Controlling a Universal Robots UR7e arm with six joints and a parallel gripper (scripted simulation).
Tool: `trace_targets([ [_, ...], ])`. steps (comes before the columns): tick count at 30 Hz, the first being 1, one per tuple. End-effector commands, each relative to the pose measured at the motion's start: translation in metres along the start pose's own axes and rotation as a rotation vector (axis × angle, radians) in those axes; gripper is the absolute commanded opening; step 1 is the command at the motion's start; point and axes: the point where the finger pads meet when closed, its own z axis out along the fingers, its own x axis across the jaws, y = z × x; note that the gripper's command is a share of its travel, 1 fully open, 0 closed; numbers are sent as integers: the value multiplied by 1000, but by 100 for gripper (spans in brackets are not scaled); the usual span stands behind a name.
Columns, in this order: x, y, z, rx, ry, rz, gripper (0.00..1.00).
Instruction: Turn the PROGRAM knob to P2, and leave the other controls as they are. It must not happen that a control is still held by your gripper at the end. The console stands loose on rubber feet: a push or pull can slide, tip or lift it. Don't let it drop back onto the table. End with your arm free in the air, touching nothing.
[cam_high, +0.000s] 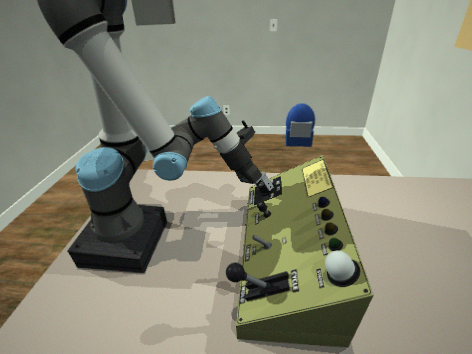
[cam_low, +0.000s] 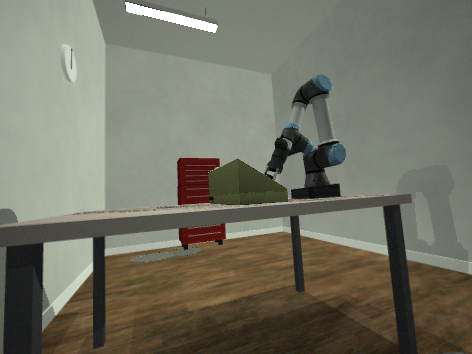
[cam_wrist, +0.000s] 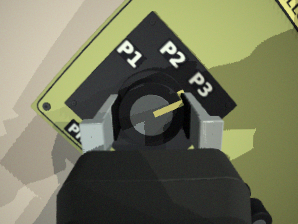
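So the gripper (cam_wrist: 150, 112) is clamped on the PROGRAM knob (cam_wrist: 152, 116), one grey finger (cam_wrist: 97, 127) on each side of the black cap, right at the far left corner of the olive console (cam_high: 300, 300). The knob's yellow pointer (cam_wrist: 167, 107) aims up and to the right, roughly between the P2 label (cam_wrist: 172, 55) and the P3 label (cam_wrist: 200, 85), closer to P3 by my eye. P1 (cam_wrist: 128, 55) is off to the left on the same black plate (cam_wrist: 100, 90). Room-wise: the console sits toward the right half of the table (cam_high: 100, 310), with open table surface on every side and the arm's base block (cam_high: 80, 255) well apart to the left. The console's corner and its edge sit very near the knob in the wrist view, so there isn't much panel past it on that side. Down the panel there's a small toggle (cam_high: 266, 212) just beside the gripper, then a grey lever (cam_high: 262, 242), a black ball-handle lever (cam_high: 235, 272) and a white dome button (cam_high: 340, 265), all apart from the fingers. Hard to see: the gripper body fills the bottom of the wrist view and cuts off a label at lower left. In the exterior view the console only shows its back, so the knob is hidden there, with a red tool cabinet (cam_low: 197, 172) behind it.
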Motion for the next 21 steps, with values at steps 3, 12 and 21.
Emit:
trace_targets([
  [3,0,-1,0,1,1,-192,0],
  [12,0,-1,0,1,1,-363,0],
  [21,0,0,0,1,1,-551,0],
])
